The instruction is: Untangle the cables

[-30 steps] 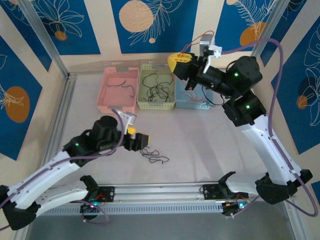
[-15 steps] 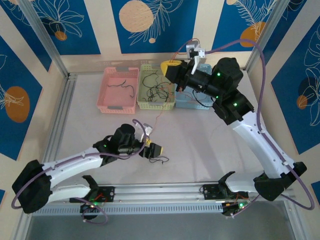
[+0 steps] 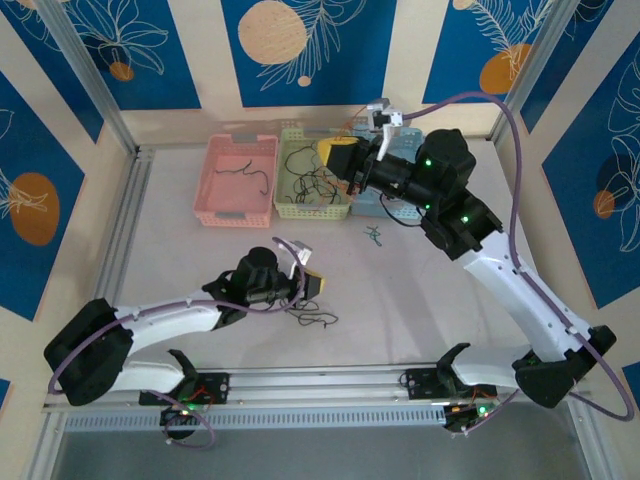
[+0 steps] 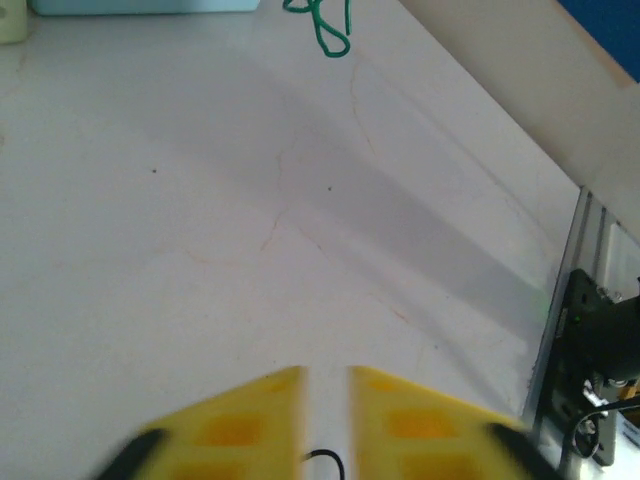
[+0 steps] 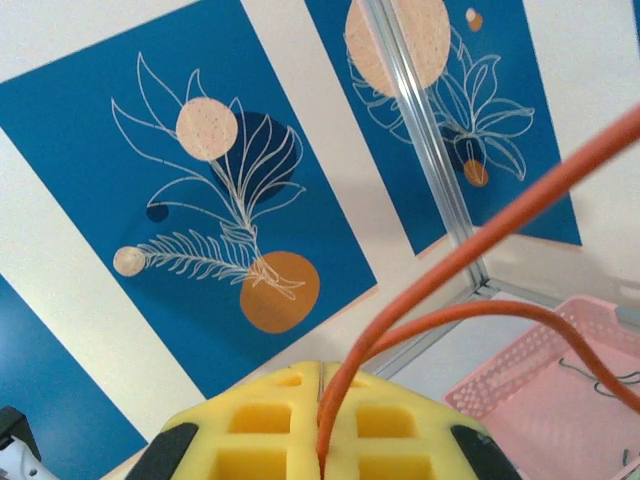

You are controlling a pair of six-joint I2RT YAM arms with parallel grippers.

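Orange cable [image 5: 480, 245] slants up-right from right gripper [image 5: 322, 400].
Its jaws pinch it; left gripper [image 4: 325, 385] barely parted above black cable [image 4: 322, 458], grip unclear.

Bright, even light; blurry left gripper [image 4: 327, 390] close-up.

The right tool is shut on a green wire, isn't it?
Not quite. The right tool is shut on an orange wire, not a green one. The right wrist view shows it pinched in the tool.
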